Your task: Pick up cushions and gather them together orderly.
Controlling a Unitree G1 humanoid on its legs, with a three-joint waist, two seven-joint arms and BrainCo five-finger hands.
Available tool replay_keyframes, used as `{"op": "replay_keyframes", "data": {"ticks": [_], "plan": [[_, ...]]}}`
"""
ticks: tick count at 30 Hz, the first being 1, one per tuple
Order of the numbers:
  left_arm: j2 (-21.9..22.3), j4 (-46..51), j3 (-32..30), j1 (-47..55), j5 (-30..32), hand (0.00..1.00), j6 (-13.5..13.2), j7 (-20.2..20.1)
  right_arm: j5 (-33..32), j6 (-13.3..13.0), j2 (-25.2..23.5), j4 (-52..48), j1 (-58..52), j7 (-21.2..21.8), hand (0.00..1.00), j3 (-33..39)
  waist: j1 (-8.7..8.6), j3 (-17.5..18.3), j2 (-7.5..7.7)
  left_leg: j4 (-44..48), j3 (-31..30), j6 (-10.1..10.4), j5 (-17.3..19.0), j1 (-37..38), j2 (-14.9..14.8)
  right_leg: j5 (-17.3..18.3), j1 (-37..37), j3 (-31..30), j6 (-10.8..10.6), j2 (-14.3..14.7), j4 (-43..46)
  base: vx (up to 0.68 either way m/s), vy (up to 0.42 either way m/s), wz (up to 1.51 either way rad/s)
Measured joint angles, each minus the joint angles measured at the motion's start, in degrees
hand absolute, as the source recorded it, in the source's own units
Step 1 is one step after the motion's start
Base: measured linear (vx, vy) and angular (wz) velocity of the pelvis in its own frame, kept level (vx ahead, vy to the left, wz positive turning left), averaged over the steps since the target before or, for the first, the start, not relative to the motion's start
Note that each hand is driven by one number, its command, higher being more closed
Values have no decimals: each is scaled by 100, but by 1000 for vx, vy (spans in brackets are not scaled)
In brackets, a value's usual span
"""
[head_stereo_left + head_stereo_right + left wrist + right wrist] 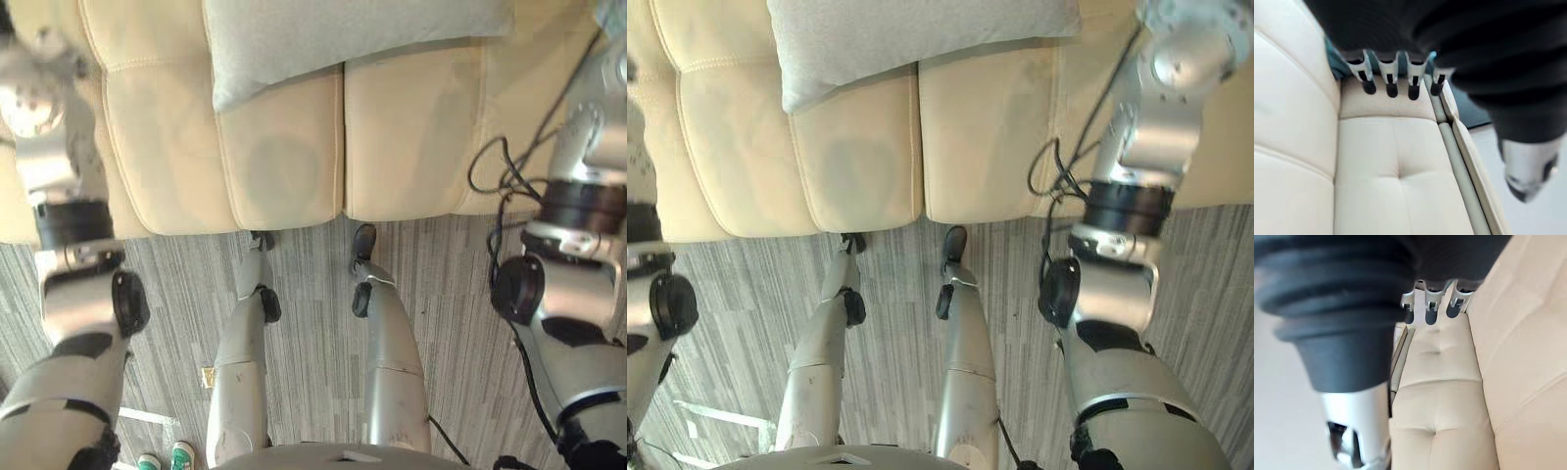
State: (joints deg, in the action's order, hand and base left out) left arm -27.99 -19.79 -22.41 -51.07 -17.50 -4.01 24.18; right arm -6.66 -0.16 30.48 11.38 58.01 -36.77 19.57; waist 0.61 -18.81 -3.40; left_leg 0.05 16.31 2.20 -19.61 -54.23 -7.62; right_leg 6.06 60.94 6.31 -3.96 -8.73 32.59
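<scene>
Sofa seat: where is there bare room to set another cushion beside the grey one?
The sofa seat is bare along its front edge, between the grey cushion and the carpet, and on the section to the cushion's left. It is crowded on the right side, where the right hand hangs over it.

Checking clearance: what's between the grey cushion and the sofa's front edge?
Nothing: just bare sofa seat between the grey cushion and the front edge, seen in the left eye view.

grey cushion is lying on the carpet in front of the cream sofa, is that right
Not quite. The grey cushion lies on the seat of the cream sofa, not on the carpet in front of it. The left eye view shows this.
</scene>
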Motion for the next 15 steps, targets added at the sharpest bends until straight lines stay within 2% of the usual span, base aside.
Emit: {"op": "replay_keyframes", "data": {"ticks": [2, 4, 6, 7, 9, 11, 12, 14, 15], "plan": [[214, 217, -130, 601, -227, 0, -33, -115, -159, -2, -9, -108, -632, 240, 0, -30, -7, -1, 1, 42, 12, -35, 12, 235, -5, 34, -264, 12, 3, 2, -2, 13, -115, 1], [618, 957, -225, 1706, -384, 0, -161, -286, -318, -18, -35, -613, -1669, 673, 0, -144, -23, 5, 9, 102, -32, -38, 126, 630, -41, 109, -756, 97, 29, 16, -88, 20, -130, 5], [970, 1483, -224, 2587, -423, 0, -369, -393, -306, -164, -116, -1231, -2583, 984, 0, -169, -31, 16, 27, 203, -60, -15, 345, 928, -59, 221, -1139, 151, 26, 14, -141, 22, -121, 8], [1248, 1562, -220, 3167, -481, 0, -429, -526, -297, -249, -289, -1516, -3184, 1242, 0, -200, -48, 25, 43, 256, -64, -15, 447, 1184, -64, 304, -1450, 197, 27, 9, -211, 37, -116, 3], [1577, 1555, -190, 3865, -489, 0, -408, -751, -286, -331, -739, -1542, -3827, 1592, 0, -315, -78, 132, 184, 284, -53, 21, 542, 1533, -71, 373, -1800, 198, 29, 12, -263, 58, -126, -1], [2002, 1493, 140, 4779, -483, 0, -330, -1073, -242, -335, -1450, -1501, -4800, 2007, 0, -502, -65, 270, 345, 287, -69, 37, 623, 2081, -78, 417, -2448, 263, 34, 43, -430, 98, -99, 2], [2072, 1455, 200, 4925, -477, 0, -324, -1129, -243, -334, -1564, -1477, -4962, 2065, 0, -568, -60, 322, 377, 290, -68, 49, 652, 2166, -83, 418, -2560, 271, 33, 54, -483, 120, -76, 0], [2437, 1199, 278, 5444, -347, 0, -254, -1385, -91, -342, -2100, -1342, -5637, 2417, 0, -824, -65, 484, 448, 289, -69, 64, 756, 2686, -112, 392, -3249, 339, 11, 108, -814, 144, -46, -1], [2489, 1105, 279, 5506, -309, 0, -235, -1427, -31, -345, -2186, -1226, -5738, 2471, 0, -876, -65, 528, 467, 293, -65, 71, 802, 2801, -114, 391, -3388, 344, 8, 113, -879, 132, -27, -3]]}}
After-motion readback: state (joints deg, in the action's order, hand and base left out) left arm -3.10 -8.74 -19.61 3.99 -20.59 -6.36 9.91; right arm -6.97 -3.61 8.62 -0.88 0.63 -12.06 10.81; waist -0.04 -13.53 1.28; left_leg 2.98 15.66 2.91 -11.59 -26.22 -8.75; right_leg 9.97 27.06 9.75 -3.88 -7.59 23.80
